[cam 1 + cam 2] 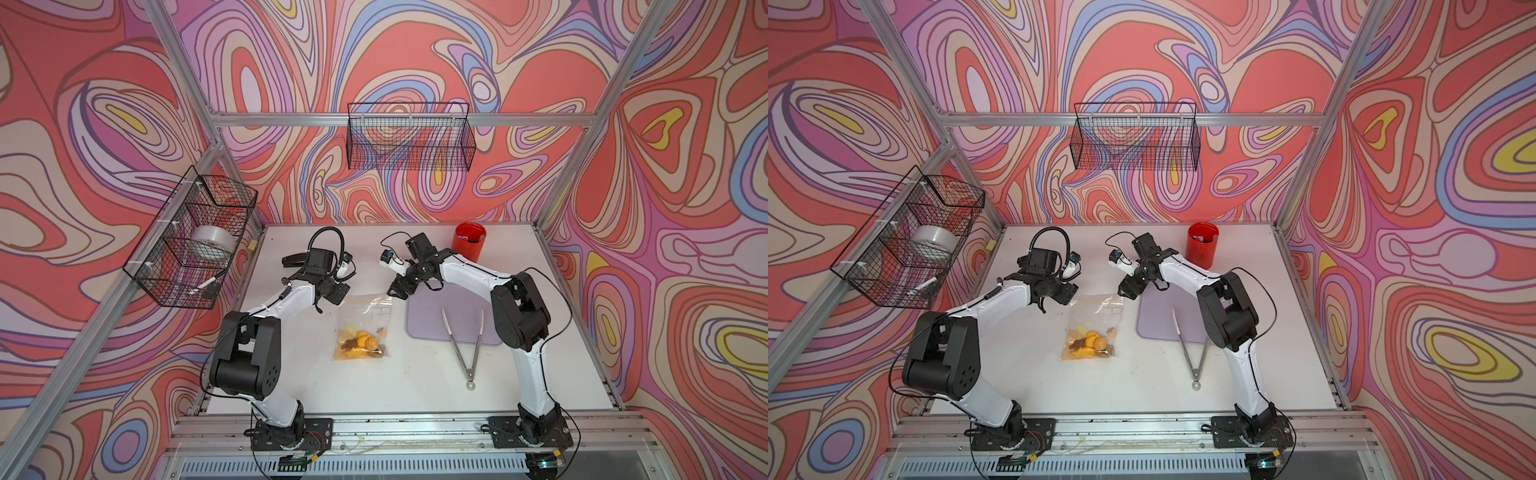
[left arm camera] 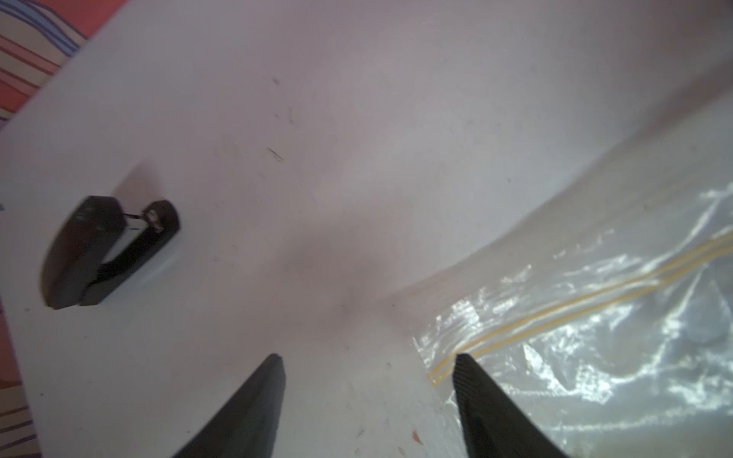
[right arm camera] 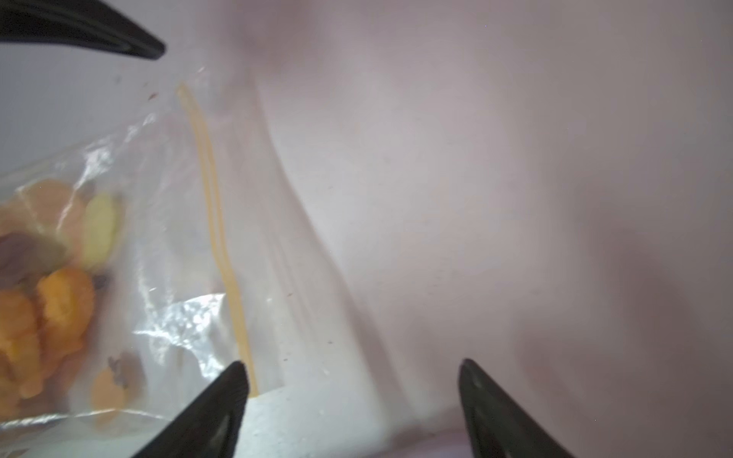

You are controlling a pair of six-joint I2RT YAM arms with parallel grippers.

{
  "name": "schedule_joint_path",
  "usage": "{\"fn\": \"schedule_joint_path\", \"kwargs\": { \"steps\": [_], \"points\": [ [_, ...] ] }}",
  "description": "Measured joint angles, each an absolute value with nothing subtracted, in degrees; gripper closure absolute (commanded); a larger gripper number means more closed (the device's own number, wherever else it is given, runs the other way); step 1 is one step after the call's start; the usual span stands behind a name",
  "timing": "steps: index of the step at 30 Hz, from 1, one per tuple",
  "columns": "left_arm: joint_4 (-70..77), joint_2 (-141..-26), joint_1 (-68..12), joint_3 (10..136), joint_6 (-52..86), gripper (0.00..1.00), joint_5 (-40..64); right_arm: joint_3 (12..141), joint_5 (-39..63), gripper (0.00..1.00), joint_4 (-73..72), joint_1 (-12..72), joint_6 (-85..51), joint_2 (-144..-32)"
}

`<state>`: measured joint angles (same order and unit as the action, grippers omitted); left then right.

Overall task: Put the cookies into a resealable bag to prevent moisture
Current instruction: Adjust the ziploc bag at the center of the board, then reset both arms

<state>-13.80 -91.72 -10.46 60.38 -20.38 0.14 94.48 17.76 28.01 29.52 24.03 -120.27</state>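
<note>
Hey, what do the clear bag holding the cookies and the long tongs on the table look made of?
Clear crinkly zip bag: thin glossy plastic, judging by wrinkles, glare and see-through walls. Long grey tongs: probably brushed metal, given the pale silvery sheen.

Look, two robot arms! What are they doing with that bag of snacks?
The cookies are in the bag, which lies flat on the table between the two arms. The left gripper and right gripper are open at its zip end, gripping nothing. I can't tell if the zip is shut. The tongs lie partly on the tray.
</note>
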Motion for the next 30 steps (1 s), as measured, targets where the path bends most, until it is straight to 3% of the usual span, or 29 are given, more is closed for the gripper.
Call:
{"fn": "schedule_joint_path", "kwargs": {
  "steps": [4,8,11,18,24,30],
  "points": [
    [-6.4,-80.9,-10.5,58.5,-14.9,0.0,-8.6,79.6,5.3,0.02,17.6,24.2,15.8,-102.0],
    [10.0,-67.2,-10.4,45.7,-13.0,0.0,-16.9,63.2,-9.0,0.02,3.4,16.9,9.7,-83.2],
    [15.9,-63.8,-10.4,35.7,-10.0,0.0,-20.0,52.5,-19.4,0.02,-5.7,12.0,5.8,-77.7],
    [25.6,-69.6,-10.2,18.5,-3.4,0.0,-19.9,27.0,-27.7,0.02,-25.0,6.0,0.7,-79.6],
    [38.4,-80.9,-8.1,19.6,-3.7,0.0,-14.1,25.1,-25.0,0.01,-46.1,5.7,-0.4,-92.2],
    [45.1,-87.8,-2.3,22.2,-1.3,0.0,-9.8,25.1,-19.4,0.02,-53.5,4.5,-0.8,-97.3]
  ]
}}
